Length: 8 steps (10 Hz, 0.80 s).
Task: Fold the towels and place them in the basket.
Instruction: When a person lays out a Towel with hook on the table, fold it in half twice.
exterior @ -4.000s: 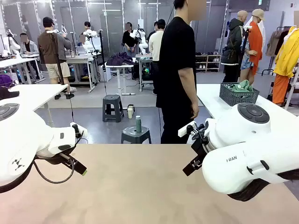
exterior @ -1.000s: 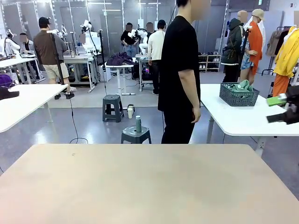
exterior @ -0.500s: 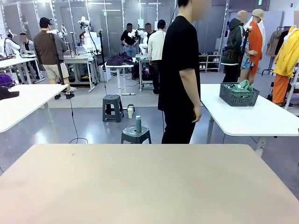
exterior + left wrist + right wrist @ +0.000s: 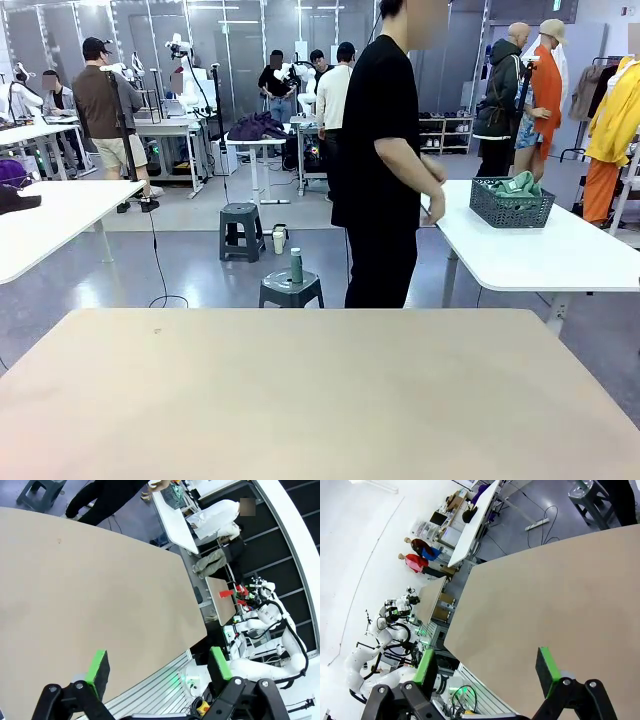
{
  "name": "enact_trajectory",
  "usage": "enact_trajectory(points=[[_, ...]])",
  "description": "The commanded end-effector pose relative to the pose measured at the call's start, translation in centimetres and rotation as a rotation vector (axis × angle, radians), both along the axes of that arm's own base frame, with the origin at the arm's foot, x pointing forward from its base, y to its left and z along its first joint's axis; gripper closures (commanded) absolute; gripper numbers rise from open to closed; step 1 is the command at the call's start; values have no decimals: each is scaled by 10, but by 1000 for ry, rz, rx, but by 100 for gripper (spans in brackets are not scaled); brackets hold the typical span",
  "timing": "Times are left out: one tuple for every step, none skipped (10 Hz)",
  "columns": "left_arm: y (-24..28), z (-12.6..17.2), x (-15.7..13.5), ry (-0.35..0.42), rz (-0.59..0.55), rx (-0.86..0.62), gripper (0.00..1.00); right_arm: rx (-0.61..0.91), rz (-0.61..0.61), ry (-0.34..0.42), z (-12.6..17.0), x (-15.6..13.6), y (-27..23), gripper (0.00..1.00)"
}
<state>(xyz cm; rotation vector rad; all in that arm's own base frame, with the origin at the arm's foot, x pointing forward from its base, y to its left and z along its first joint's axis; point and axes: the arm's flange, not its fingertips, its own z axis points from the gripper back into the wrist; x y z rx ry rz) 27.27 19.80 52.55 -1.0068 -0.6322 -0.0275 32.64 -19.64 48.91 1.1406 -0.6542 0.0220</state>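
Two grippers, and both stand with their fingers spread wide. Your left gripper (image 4: 158, 665) hangs over an edge of the beige table (image 4: 100, 580), its green pads (image 4: 97, 666) well apart and the tabletop stretching away beyond them. Your right gripper (image 4: 486, 668) hangs the same way over another edge of that table, green pads (image 4: 547, 670) well apart, tabletop beyond.

From the front view, you can see that the task's things are off the beige table. The dark grey mesh basket (image 4: 511, 210) sits on a white table (image 4: 540, 260) beyond the beige table's far right corner, well apart from it. A mint-green towel (image 4: 517, 184) lies bunched inside the basket, rising above its rim.

A person (image 4: 380, 150) in black stands just past the beige table's far edge, a little right of its middle, turned toward the white table. One hand (image 4: 433, 205) is raised over that table's edge, near the basket but apart from it. A grey stool (image 4: 290, 292) stands on the floor just beyond the beige table's far edge, left of the person, with a green bottle (image 4: 296, 266) upright on it.
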Motion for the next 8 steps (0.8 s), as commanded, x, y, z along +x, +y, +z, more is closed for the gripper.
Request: enact_trajectory(points=[[3,3,1,-4,-14,-10,0,9,1,2,1,1,0,0],[3,3,1,-4,-14,-10,0,9,1,2,1,1,0,0],[3,3,1,-4,-14,-10,0,9,1,2,1,1,0,0],[3,3,1,-4,-14,-10,0,9,1,2,1,1,0,0],[3,3,1,-4,-14,-10,0,9,1,2,1,1,0,0],[3,3,1,-4,-14,-10,0,9,1,2,1,1,0,0],[3,3,1,-4,-14,-10,0,9,1,2,1,1,0,0],[3,3,1,-4,-14,-10,0,9,1,2,1,1,0,0]])
